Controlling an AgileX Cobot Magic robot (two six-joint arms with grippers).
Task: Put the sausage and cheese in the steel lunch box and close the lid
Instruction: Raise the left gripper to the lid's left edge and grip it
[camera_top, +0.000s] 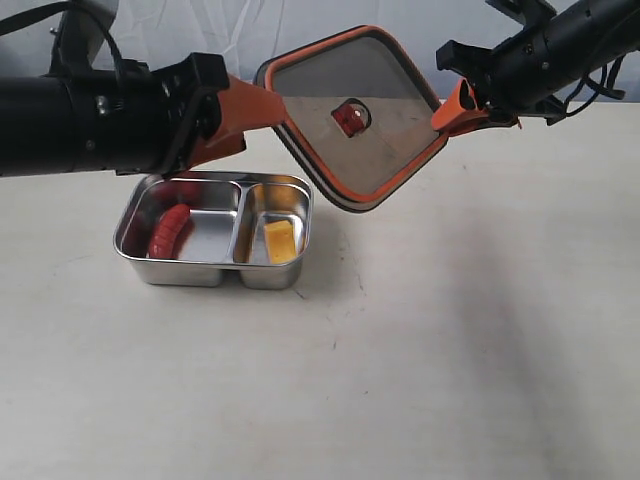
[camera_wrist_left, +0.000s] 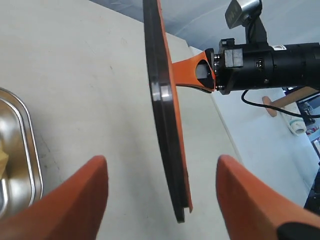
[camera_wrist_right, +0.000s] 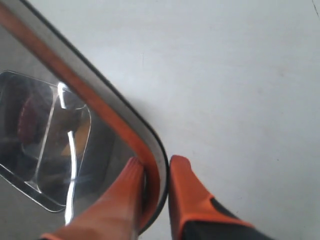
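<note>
Sausage (camera_top: 168, 232) and cheese (camera_top: 280, 241) already lie in the box (camera_top: 215, 268), left and right compartments. Right hand (camera_wrist_right: 157, 187) pinches the lid (camera_top: 352, 115) rim, held tilted in the air to the right of the box; left hand (camera_wrist_left: 162, 200) spread around its edge. Only closing remains.

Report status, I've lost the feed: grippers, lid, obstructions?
Right gripper shut on lid corner, lid airborne, tilted. Left gripper open around its edge. Steel lunch box loaded, unobstructed.
</note>
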